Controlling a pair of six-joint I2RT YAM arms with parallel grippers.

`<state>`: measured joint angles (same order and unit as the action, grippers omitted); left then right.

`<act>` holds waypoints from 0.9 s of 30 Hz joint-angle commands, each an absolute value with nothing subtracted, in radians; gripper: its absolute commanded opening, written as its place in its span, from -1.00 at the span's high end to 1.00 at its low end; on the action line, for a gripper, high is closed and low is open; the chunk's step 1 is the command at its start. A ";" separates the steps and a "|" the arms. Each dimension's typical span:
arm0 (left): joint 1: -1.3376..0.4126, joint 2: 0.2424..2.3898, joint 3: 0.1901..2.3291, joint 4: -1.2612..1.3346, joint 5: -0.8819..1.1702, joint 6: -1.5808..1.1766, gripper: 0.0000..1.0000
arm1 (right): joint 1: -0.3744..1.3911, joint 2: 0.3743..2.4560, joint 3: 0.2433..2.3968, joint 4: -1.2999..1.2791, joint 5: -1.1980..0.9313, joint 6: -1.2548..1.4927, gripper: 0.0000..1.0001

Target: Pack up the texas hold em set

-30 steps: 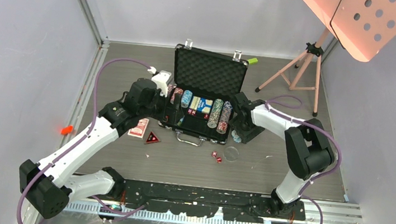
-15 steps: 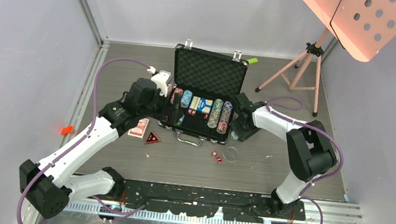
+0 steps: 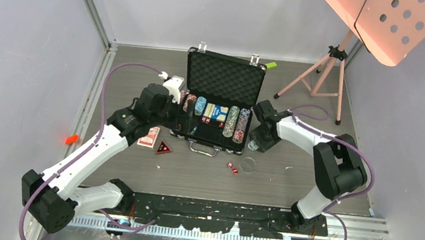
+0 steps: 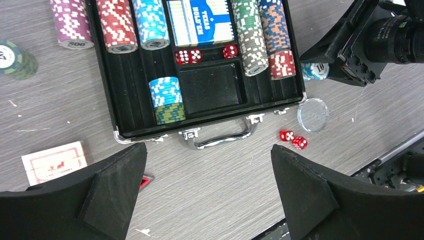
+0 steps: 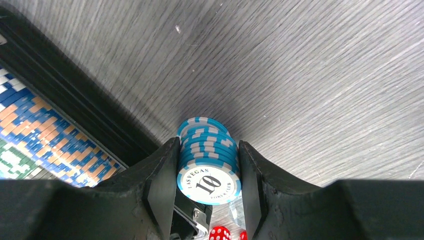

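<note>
The black briefcase stands open mid-table, with chip stacks, a blue card box and dice in its tray. My right gripper is shut on a stack of light-blue "10" chips, low beside the case's right front corner. The stack also shows in the left wrist view. My left gripper is open and empty above the case's handle. On the table lie the red-backed deck, the red triangle, two red dice and the clear disc.
A purple chip stack and a green one lie left of the case. The pink tripod stands at the back right under a pink perforated panel. A small green block sits behind the case. Grey walls enclose the table.
My right gripper has closed on the chip stack, and its elbow has swung right. The left arm has not moved.
</note>
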<state>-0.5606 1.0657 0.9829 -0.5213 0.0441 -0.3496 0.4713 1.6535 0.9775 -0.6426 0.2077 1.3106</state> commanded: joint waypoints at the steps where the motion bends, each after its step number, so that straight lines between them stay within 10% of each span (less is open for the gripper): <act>1: -0.554 1.078 0.993 -0.480 0.095 -0.389 -0.99 | 0.464 1.566 0.980 -0.655 0.224 1.274 0.29; 12: -0.577 1.160 0.811 -0.025 0.333 -0.779 -0.89 | 0.463 1.439 1.044 -0.747 0.201 1.181 0.30; 27: -0.860 1.399 0.784 0.443 0.075 -1.028 -0.70 | 0.463 1.243 1.045 -0.766 0.060 1.320 0.29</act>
<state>-0.8429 1.3643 0.7898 0.2581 0.1558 -0.9508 0.4671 1.2991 1.0119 -0.7685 0.1017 1.2537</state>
